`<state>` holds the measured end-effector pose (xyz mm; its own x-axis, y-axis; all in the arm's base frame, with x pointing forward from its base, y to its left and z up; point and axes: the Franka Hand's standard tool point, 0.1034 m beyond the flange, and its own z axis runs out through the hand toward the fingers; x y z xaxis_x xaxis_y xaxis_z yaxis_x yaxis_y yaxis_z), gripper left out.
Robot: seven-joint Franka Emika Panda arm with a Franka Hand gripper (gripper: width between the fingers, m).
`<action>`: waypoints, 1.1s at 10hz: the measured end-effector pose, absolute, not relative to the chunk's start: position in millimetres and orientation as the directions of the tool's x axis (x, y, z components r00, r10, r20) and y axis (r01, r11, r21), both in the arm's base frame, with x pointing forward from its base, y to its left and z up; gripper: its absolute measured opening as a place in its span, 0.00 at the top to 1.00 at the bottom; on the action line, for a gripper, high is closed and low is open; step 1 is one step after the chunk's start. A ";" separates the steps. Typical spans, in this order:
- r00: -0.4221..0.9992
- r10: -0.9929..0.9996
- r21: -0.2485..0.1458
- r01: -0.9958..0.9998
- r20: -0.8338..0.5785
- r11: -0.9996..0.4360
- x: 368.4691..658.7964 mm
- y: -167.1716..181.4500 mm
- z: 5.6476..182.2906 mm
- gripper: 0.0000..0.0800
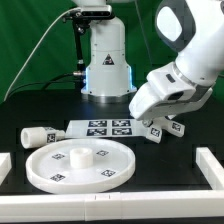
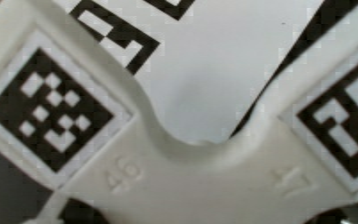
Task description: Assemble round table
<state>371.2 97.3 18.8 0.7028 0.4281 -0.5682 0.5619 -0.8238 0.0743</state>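
The cross-shaped base fills the wrist view at very close range, with a black-and-white tag on each arm; my fingertips are hidden behind it. In the exterior view my gripper is down on the cross-shaped base at the exterior view's right, behind the disc, and appears shut on it. The large round disc with its central hub lies flat at the front left. The short cylindrical leg lies on its side behind the disc at the left.
The marker board lies flat between the leg and the base. White straight rails run along the left, right and front edges. The robot's pedestal stands at the back.
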 end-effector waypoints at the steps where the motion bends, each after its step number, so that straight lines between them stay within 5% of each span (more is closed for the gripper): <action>1: 0.703 0.429 0.074 0.563 -0.567 -0.823 372.4 97.9 18.8 0.43; 3: 0.703 0.430 0.074 0.563 -0.567 -0.823 372.2 97.8 18.7 0.43; 4: 0.703 0.430 0.074 0.563 -0.567 -0.823 372.2 97.8 18.7 0.25; 5: 0.703 0.430 0.074 0.563 -0.567 -0.823 372.2 97.8 18.7 0.21; 11: 0.670 0.417 0.047 0.558 -0.615 -0.828 401.9 79.9 58.5 0.19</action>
<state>401.9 79.9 58.5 0.6699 0.4166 -0.6146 0.5581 -0.8284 0.0468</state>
